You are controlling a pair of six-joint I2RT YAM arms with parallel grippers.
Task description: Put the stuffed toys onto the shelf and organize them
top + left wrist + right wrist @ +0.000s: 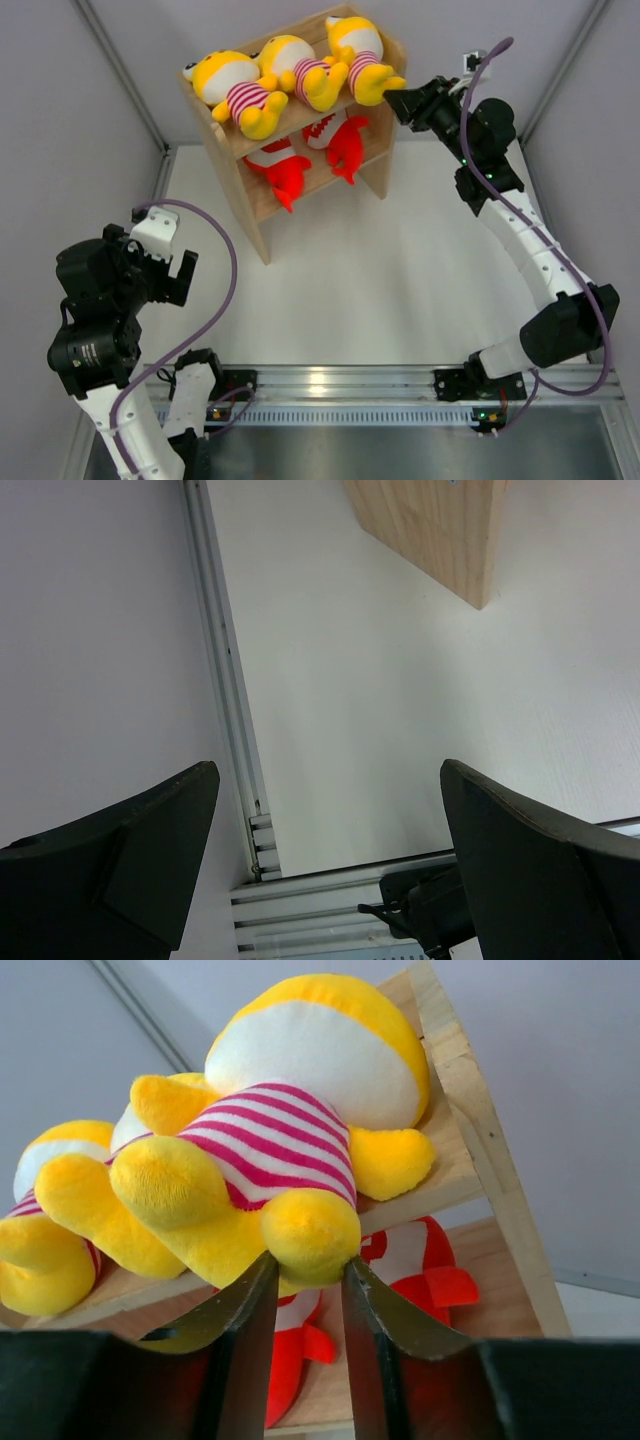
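Right pincer [308, 1265] seems clenched on a foot of the rightmost yellow toy [290, 1140]; left pincer [328, 768] gapes wide.

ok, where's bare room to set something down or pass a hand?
Free: the white table in front of the shelf, between both arms, and beside the open left gripper. Crowded: top tier, packed with three yellow toys, right gripper pinching the rightmost one's foot; lower tier holds two red fish.

No writing, label, brand or number can be read — anywhere.
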